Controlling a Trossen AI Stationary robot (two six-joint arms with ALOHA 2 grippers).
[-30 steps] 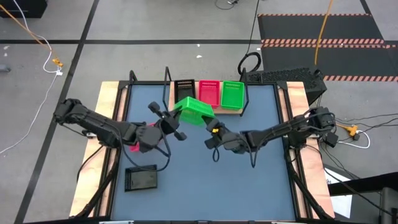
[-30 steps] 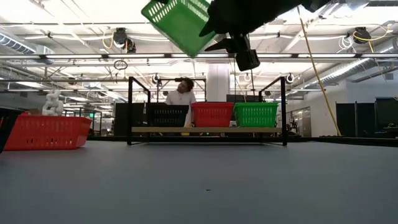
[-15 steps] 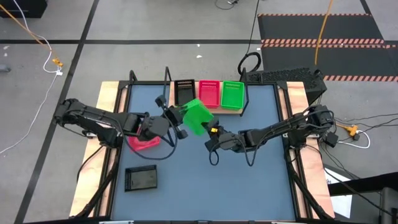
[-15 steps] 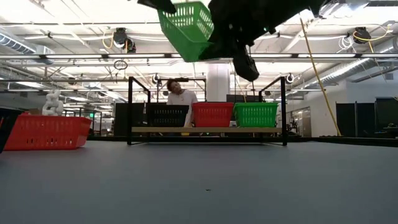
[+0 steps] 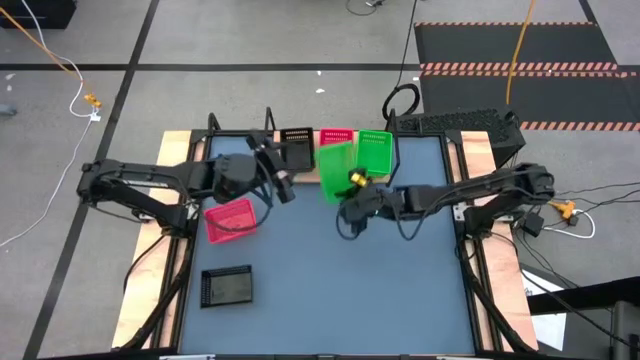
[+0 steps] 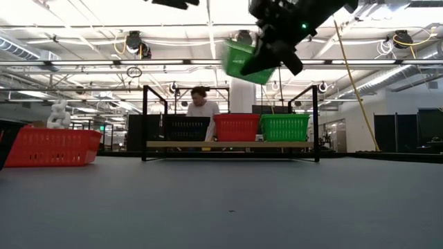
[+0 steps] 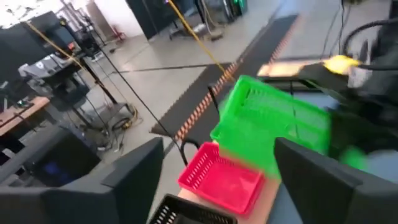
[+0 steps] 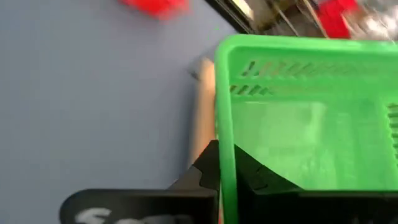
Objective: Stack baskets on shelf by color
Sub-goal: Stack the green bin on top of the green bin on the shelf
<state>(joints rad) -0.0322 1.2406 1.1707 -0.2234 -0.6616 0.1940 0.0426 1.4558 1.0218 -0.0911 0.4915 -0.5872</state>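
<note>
Shelf (image 5: 300, 176): a light-wood board in a black frame at the far edge of the table; the landmark for every place below.
On the shelf: a black basket (image 5: 296, 148), a pink-red basket (image 5: 334, 140) and a green basket (image 5: 375, 152) stand upright side by side, mouths up. Whether any of them is already a stack of two I cannot tell from these views.
Carried green basket (image 5: 336, 170): held in the air just in front of the shelf, overlapping the pink-red basket in the high view. Its long axis runs front to back, like the shelf baskets; in the low view it hangs tilted, well above the shelf row.
Right gripper (image 5: 352, 186): clenched on the near rim of the carried green basket; the right wrist view shows a finger on each side of that rim.
Left gripper (image 5: 268, 158): released, fingers spread and holding nothing, in the air in front of the shelf's black-basket end.
Loose pink-red basket (image 5: 231, 219): on the table well in front of the shelf, towards the left side, mouth up.
Loose black basket (image 5: 227, 287): farther from the shelf still, near the table's front-left corner.
Change: a second ago the left gripper gripped the carried green basket, lying crosswise and farther from the shelf; the right gripper now has it alone, turned and nearer the shelf.
</note>
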